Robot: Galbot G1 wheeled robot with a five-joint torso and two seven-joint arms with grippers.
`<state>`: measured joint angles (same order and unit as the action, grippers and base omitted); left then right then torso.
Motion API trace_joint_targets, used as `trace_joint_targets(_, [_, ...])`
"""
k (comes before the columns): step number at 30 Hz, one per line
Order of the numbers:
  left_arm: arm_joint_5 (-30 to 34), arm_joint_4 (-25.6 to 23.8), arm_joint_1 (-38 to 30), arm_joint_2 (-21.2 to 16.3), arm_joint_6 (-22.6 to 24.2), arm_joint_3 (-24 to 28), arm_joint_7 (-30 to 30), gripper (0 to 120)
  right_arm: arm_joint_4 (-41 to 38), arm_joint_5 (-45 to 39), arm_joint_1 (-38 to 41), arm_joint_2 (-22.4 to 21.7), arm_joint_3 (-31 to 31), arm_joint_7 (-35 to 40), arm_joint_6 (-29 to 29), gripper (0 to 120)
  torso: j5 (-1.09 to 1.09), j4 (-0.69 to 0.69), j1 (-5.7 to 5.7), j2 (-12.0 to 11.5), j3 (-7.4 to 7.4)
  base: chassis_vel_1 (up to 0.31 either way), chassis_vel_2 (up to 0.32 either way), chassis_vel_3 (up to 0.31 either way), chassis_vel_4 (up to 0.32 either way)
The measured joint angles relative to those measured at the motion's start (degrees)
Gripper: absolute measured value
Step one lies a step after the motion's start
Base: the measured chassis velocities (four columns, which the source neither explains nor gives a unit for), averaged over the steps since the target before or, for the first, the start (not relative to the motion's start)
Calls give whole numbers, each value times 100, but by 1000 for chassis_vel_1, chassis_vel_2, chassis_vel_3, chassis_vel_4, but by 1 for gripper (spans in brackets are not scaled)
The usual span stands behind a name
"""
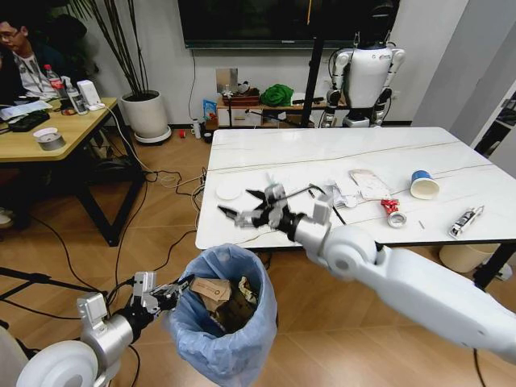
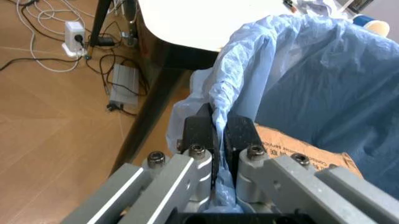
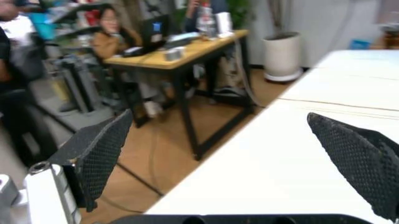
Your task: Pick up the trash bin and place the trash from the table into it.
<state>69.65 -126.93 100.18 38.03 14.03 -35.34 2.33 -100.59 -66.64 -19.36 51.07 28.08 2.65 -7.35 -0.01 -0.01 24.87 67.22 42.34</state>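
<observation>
The left gripper [image 1: 181,288] is clamped on the rim of the round trash bin lined with crinkled light-blue plastic [image 1: 230,339], held near-left below the white marble-look table [image 1: 274,147]. The right gripper [image 1: 242,211] hovers with jaws apart over the table's near-left corner; the remaining litter, including the blue-white paper cup [image 1: 423,184], lies to its right.
</observation>
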Motion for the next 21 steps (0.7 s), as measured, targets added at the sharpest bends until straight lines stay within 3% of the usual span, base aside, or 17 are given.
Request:
trace_joint_targets(9, [52, 53, -33, -25, -4, -7, 10, 0, 1676, 539, 886, 663, 691, -226, -30, 100, -1, 1, 0, 0, 1, 0, 0, 0, 0])
trace_joint_targets(21, [44, 80, -95, -15, -7, 54, 9, 0, 2849, 961, 1488, 1705, 1634, -643, 12, 100, 0, 3, 0, 0, 0, 0, 0, 0, 0])
